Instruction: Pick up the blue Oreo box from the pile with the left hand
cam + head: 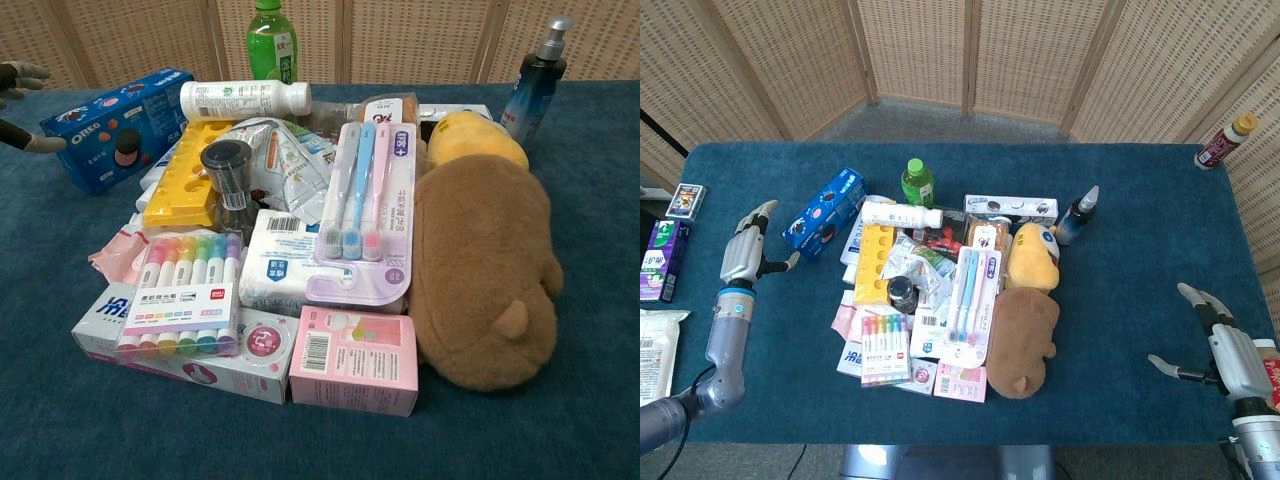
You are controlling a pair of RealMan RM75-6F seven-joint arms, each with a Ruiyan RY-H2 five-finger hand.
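Observation:
The blue Oreo box (826,212) lies at the far left edge of the pile, leaning on other items; in the chest view the Oreo box (117,127) shows its cookie print. My left hand (746,250) hovers just left of the box, fingers spread and holding nothing, a small gap between thumb and box. In the chest view only the left hand's fingertips (24,74) show at the left border. My right hand (1225,349) stays open near the table's right front corner, far from the pile.
The pile holds a green bottle (917,182), white bottle (902,215), yellow tray (873,262), toothbrush pack (969,294), marker set (885,349), brown plush (1024,341) and spray bottle (1078,215). Packets (662,259) lie off the table's left edge.

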